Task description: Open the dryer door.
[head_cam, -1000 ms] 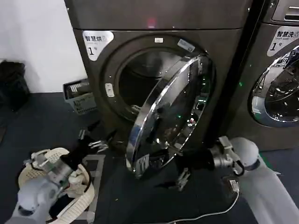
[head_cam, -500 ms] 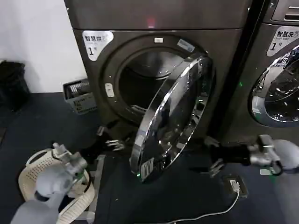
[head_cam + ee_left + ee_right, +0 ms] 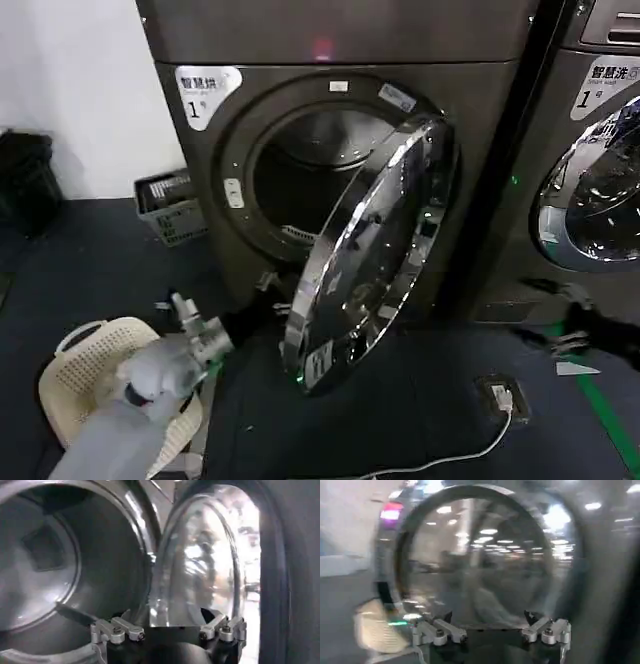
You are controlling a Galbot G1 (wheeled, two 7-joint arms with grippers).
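1. Since a second ago, your left gripper (image 3: 268, 300) has moved right to the lower left rim of the round chrome-rimmed glass dryer door (image 3: 368, 250), and your right gripper (image 3: 560, 318) has pulled back from below that door, well off to its right.
2. Your door hangs partly open on the dark grey front-loading dryer (image 3: 340, 150), hinged at its right side and swung out toward you.
3. Your left gripper's fingers are spread, just beside the door's lower left rim; they hold nothing.
4. Your right gripper's fingers are spread too, low before the neighbouring grey machine (image 3: 590, 160).
5. Your dryer's metal drum (image 3: 45, 560), left of the door, looks bare inside.
6. Left of the door on the floor lie a cream perforated plastic laundry basket (image 3: 80, 375) and a grey slatted crate (image 3: 170, 205); you cannot tell their contents.
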